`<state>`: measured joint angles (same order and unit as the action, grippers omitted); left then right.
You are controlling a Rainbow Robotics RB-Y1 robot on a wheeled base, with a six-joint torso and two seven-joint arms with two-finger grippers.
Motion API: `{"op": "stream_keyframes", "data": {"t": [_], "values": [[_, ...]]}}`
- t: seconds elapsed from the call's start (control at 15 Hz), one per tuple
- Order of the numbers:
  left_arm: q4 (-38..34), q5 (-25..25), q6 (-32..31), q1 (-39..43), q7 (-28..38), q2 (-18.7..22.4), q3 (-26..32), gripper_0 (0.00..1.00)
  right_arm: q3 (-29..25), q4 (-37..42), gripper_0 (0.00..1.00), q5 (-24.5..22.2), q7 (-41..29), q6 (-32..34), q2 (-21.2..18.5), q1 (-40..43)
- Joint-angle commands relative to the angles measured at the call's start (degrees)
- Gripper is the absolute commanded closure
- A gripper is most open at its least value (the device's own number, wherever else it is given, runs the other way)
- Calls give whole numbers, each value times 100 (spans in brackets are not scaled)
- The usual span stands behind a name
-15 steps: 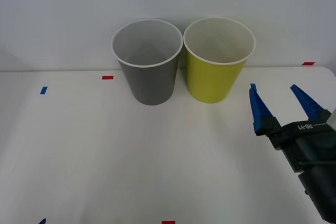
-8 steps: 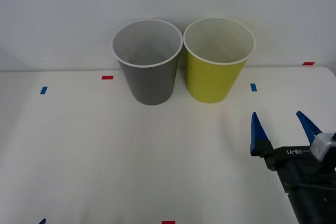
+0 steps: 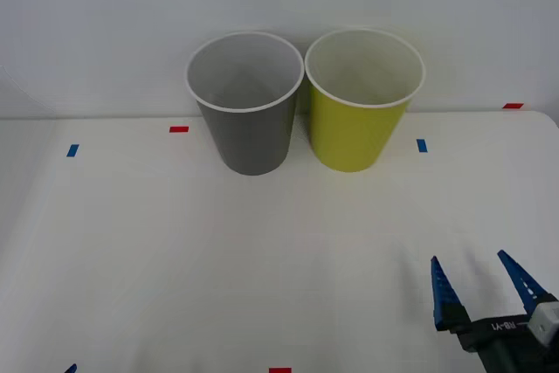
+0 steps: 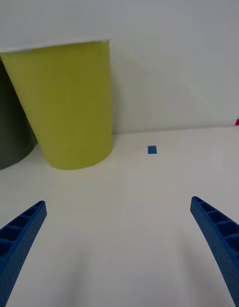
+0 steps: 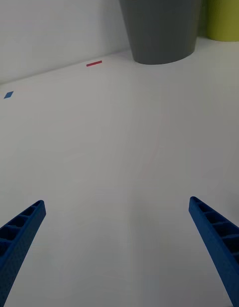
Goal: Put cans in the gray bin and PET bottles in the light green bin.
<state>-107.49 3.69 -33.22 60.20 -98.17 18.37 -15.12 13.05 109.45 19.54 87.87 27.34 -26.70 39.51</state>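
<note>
1. Nearest us, the right claw (image 3: 480,277) sits low at the front right corner of the white surface (image 3: 262,259), blue fingers (image 3: 441,290) spread wide with nothing between them, tips pointing away toward the bins.
2. Over on the left arm, the left claw (image 5: 117,247) is just as wide and just as empty, hovering low over bare surface and aimed at the foot of the gray bin (image 5: 162,23).
3. Mid-surface there are tape marks: two blue squares, one out left (image 3: 72,150) and one to the right (image 3: 422,145) just past the green bin, a red strip (image 3: 179,129) left of the gray bin, another red strip (image 3: 279,370) at the near edge and one more (image 3: 513,106) far right.
4. Farthest back, against the white wall, two bins stand upright side by side, rims almost touching: one gray bin (image 3: 246,107) on the left, one light green bin (image 3: 362,102) on the right. Both show pale insides.
</note>
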Motion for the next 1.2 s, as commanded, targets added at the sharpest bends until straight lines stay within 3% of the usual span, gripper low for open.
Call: {"op": "stream_keyframes", "data": {"t": [0.07,0.6,1.2], "values": [[0,0,0,0,0,0,0,0,-30,-11,0,-90,28,175,-186,690],[0,0,0,0,0,0,0,0,-101,-11,0,-503,441,860,-344,2043],[0,0,0,0,0,0,0,0,-74,-55,0,-477,441,764,-63,1982]]}}
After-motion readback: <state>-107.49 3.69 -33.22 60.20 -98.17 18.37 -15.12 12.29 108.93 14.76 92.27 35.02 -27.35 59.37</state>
